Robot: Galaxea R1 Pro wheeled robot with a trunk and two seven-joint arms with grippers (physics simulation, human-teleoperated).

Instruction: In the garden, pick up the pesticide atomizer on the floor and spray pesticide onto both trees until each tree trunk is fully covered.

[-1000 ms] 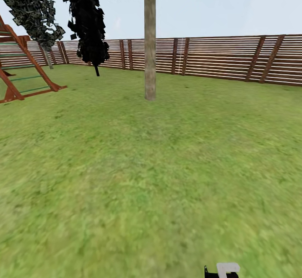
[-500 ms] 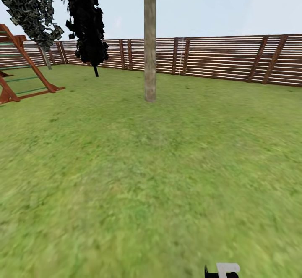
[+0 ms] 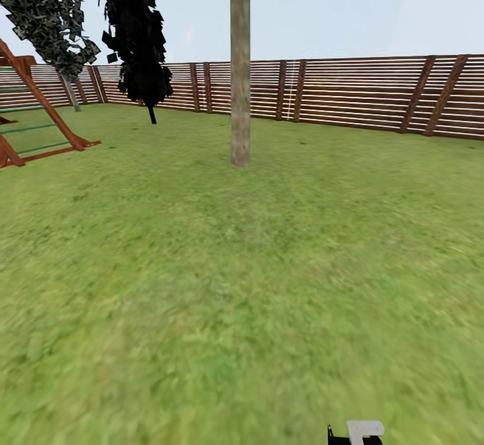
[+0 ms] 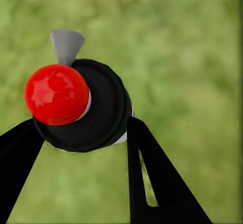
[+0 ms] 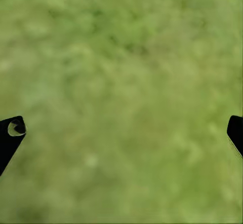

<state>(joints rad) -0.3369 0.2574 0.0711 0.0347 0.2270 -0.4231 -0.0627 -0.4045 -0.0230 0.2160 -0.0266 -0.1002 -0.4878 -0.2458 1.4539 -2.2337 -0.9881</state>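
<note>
Pickup done: I'm carrying pesticide atomizer (image 4: 81, 105), red top facing wrist camera, left gripper (image 4: 83, 133) clamping it between black fingers. Right gripper (image 5: 121, 133) hanging spread wide, nothing in it, over lawn (image 3: 242, 284). I'm facing nearest tree trunk (image 3: 240, 82), well apart across grass. Spraying of both trees left, I'm judging

even, bright daylight under a pale sky, with no glare. the lawn (image 3: 242, 284) smears into blur toward the near edge of the head view. both wrist views show grass out of focus. cast shadows are barely visible.
</note>
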